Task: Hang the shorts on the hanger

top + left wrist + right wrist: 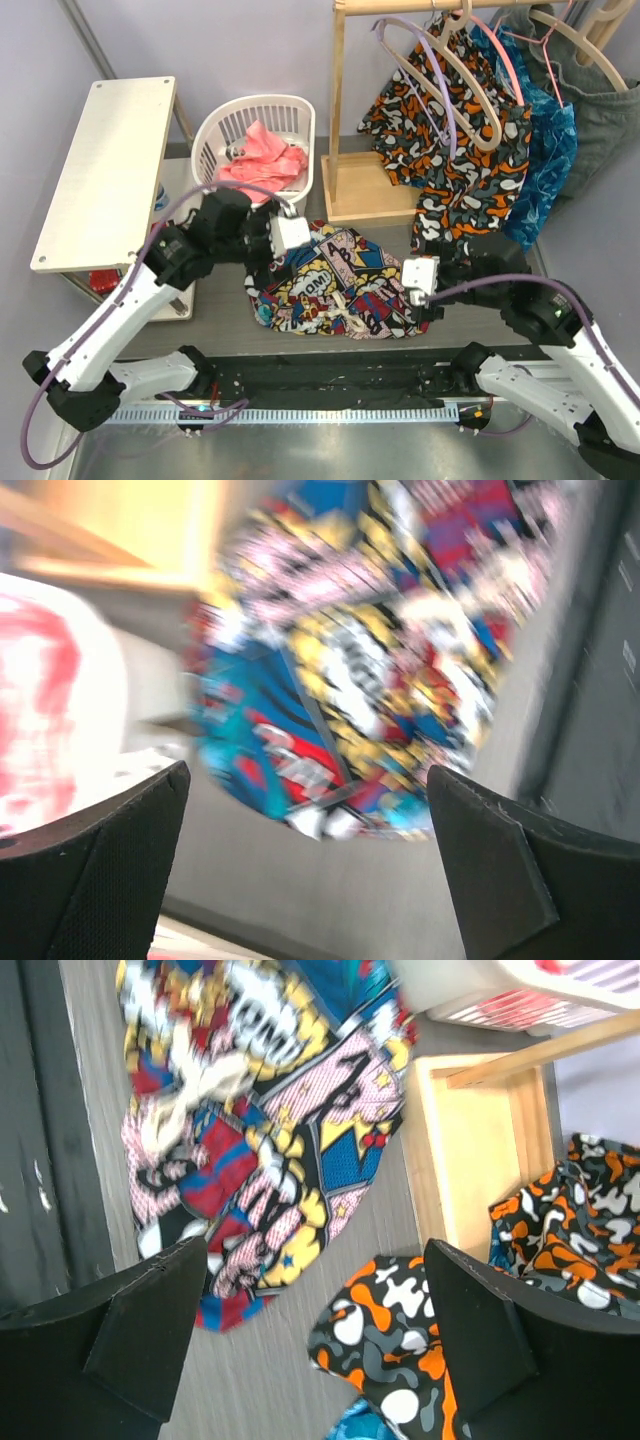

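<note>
The comic-print shorts [340, 280] lie spread out, roughly flat, on the grey table between the two arms, held by neither. My left gripper [268, 250] stands open at the shorts' left edge; in its wrist view the gripper [310, 880] hangs over bare table, with the blurred shorts [370, 650] just beyond the fingertips. My right gripper [425, 282] is open at the shorts' right edge. Its wrist view shows that gripper [315, 1340] above table, the shorts [250, 1110] ahead on the left. A beige wooden hanger [480, 105] hangs on the rack at the back right.
A white basket [215, 135] holding pink cloth [262, 158] stands behind the left gripper. The wooden rack's base [355, 190] lies behind the shorts. An orange-black blotch garment [470, 185] drapes to the table by the right gripper [400, 1340]. A white shelf [105, 165] stands left.
</note>
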Controlling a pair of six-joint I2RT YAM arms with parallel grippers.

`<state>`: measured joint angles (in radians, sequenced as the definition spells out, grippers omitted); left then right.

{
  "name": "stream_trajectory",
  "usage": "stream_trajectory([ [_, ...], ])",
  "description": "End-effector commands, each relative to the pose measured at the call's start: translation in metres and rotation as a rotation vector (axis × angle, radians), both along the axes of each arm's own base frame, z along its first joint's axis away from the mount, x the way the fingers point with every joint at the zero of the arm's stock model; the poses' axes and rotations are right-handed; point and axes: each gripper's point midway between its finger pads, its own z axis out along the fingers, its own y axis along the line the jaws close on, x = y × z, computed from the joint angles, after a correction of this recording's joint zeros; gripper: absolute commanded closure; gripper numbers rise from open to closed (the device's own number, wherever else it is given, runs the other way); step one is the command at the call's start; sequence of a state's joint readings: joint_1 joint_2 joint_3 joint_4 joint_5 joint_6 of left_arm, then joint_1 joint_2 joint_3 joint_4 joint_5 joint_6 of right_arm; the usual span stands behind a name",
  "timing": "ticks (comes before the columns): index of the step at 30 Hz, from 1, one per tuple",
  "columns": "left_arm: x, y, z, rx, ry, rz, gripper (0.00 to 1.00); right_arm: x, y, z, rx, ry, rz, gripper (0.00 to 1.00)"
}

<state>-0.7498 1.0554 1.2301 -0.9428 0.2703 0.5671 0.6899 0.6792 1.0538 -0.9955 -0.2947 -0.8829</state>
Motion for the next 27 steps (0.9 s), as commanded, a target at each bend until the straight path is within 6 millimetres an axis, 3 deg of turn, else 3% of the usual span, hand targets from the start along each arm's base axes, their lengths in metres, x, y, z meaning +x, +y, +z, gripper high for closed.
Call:
stream_trajectory([
  [1, 0.045, -0.009, 0.088, -0.145, -0.070, 0.163, 0.00, -0.001, 0.017, 0.056, 0.210, 0.161, -0.145, 0.07],
  [2, 0.048, -0.008, 0.097, -0.142, -0.056, 0.179, 0.00, 0.006, 0.020, 0.084, 0.252, 0.147, -0.169, 0.07],
  [3, 0.054, -0.008, 0.103, -0.141, -0.037, 0.204, 0.00, 0.008, 0.022, 0.097, 0.302, 0.176, -0.213, 0.07],
  [4, 0.057, -0.011, 0.132, -0.193, -0.064, 0.212, 0.00, 0.014, 0.022, 0.113, 0.341, 0.165, -0.253, 0.07],
  [5, 0.065, -0.020, 0.128, -0.193, -0.005, 0.238, 0.00, 0.025, 0.024, 0.148, 0.425, 0.122, -0.292, 0.07],
  [6, 0.064, -0.019, 0.129, -0.194, 0.030, 0.246, 0.00, 0.039, 0.015, 0.165, 0.494, 0.099, -0.413, 0.07],
  [7, 0.062, -0.025, 0.143, -0.240, 0.040, 0.236, 0.00, 0.049, 0.010, 0.182, 0.544, 0.067, -0.471, 0.07],
  [8, 0.066, -0.028, 0.141, -0.261, 0.080, 0.257, 0.00, 0.058, 0.009, 0.218, 0.628, 0.009, -0.498, 0.07],
  [9, 0.065, -0.031, 0.145, -0.286, 0.092, 0.251, 0.00, 0.073, -0.005, 0.233, 0.657, -0.045, -0.607, 0.07],
  [10, 0.064, -0.034, 0.145, -0.302, 0.115, 0.237, 0.00, 0.072, -0.014, 0.273, 0.741, -0.105, -0.624, 0.08],
  [11, 0.068, -0.032, 0.144, -0.309, 0.120, 0.253, 0.00, 0.095, -0.006, 0.273, 0.716, -0.107, -0.679, 0.09],
  [12, 0.071, -0.031, 0.145, -0.312, 0.118, 0.259, 0.00, 0.106, -0.015, 0.284, 0.727, -0.150, -0.748, 0.11],
  [13, 0.074, -0.029, 0.143, -0.311, 0.121, 0.270, 0.00, 0.105, -0.024, 0.309, 0.768, -0.201, -0.765, 0.12],
  [15, 0.078, -0.024, 0.142, -0.315, 0.122, 0.290, 0.00, 0.129, -0.013, 0.311, 0.740, -0.212, -0.790, 0.12],
  [17, 0.076, -0.020, 0.145, -0.328, 0.116, 0.294, 0.00, 0.141, -0.018, 0.326, 0.775, -0.233, -0.820, 0.12],
  [18, 0.076, -0.020, 0.143, -0.330, 0.120, 0.294, 0.00, 0.161, -0.005, 0.317, 0.749, -0.200, -0.810, 0.12],
  [19, 0.075, -0.019, 0.143, -0.333, 0.126, 0.297, 0.00, 0.163, -0.007, 0.325, 0.797, -0.178, -0.806, 0.12],
  [20, 0.075, -0.016, 0.144, -0.340, 0.126, 0.301, 0.00, 0.177, -0.023, 0.325, 0.806, -0.181, -0.846, 0.12],
  [21, 0.074, -0.015, 0.145, -0.346, 0.129, 0.305, 0.00, 0.193, -0.019, 0.317, 0.793, -0.160, -0.858, 0.12],
  [27, 0.069, -0.006, 0.145, -0.351, 0.125, 0.316, 0.00, 0.204, -0.041, 0.321, 0.799, -0.181, -0.871, 0.13],
])
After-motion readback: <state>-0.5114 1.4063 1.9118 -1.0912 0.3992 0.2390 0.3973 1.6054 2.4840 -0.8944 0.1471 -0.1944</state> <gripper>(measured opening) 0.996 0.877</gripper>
